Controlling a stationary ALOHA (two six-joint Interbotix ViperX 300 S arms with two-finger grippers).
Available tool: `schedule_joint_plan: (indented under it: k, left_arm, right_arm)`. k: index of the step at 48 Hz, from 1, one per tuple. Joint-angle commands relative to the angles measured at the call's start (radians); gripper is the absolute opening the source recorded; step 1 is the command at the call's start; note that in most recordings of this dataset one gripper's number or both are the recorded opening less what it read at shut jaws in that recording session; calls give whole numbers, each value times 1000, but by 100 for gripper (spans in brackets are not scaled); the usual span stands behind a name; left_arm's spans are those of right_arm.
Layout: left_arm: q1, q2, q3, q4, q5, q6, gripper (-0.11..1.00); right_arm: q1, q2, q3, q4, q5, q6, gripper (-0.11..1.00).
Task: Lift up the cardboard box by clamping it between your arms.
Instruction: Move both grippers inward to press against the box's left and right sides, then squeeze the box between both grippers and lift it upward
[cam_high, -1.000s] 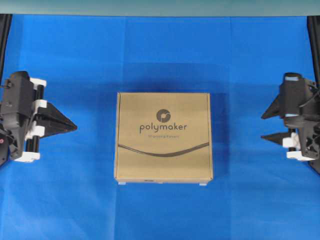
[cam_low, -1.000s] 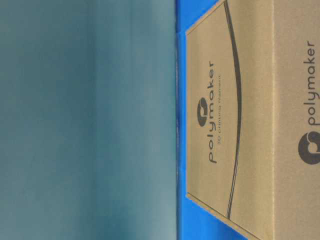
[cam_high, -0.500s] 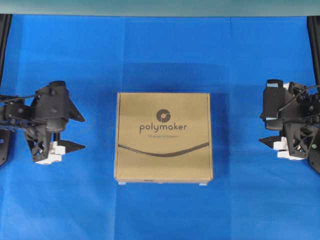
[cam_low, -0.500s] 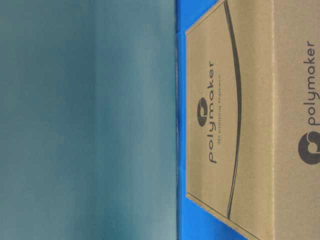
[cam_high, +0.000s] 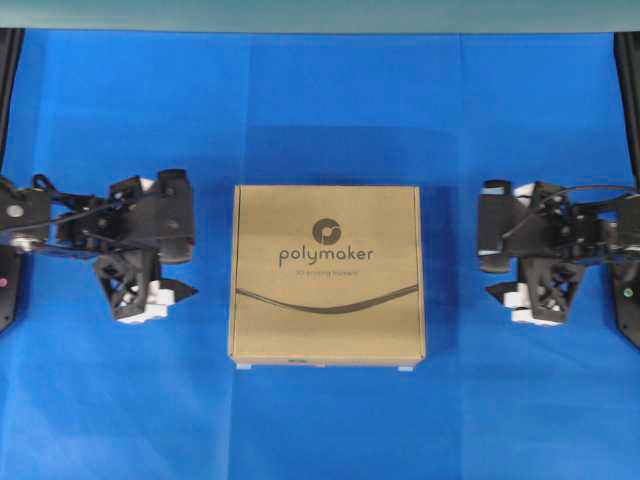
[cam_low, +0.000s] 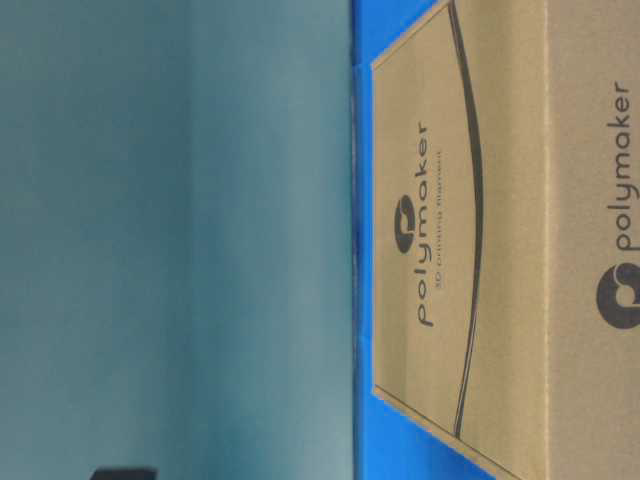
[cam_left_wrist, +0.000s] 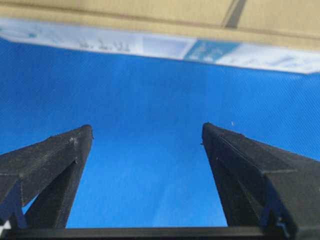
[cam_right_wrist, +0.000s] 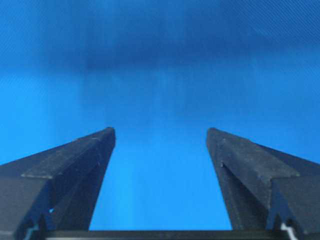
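Observation:
The flat brown cardboard box with the "polymaker" print lies on the blue cloth in the middle. It also fills the right of the table-level view. My left gripper is open and empty, a short gap left of the box's left side. In the left wrist view the box's side with a white label lies ahead of the spread fingers. My right gripper is open and empty, a wider gap right of the box. The right wrist view shows only blurred blue cloth between its fingers.
Blue cloth covers the table all around the box. Black frame posts stand at the far left and far right edges. A dark part shows at the bottom of the table-level view.
Both arms have reached inward from the table's sides toward the box, and their grippers have turned. The box has not moved. A dark part has entered the table-level view's bottom edge.

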Motion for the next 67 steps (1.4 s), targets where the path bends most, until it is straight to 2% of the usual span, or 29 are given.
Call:
schedule_joint_plan:
  k: [1,12,33,67]
  left_arm:
    - [0,35,-38,2,-14,2,85]
    - [0,118,-81,3,-94,3,85]
    - [2,164,-121,3,-101,5,85]
    - [2,149,-147,6,-91,6,85]
  right_arm:
    - [-2,44,-41,0,-40,-8,100]
    - [-2,153,-91,0,-121,-11,100]
    - [26,265,-201,0,-199,-28,100]
    - [40,241,-239,9,-169,-15,100]
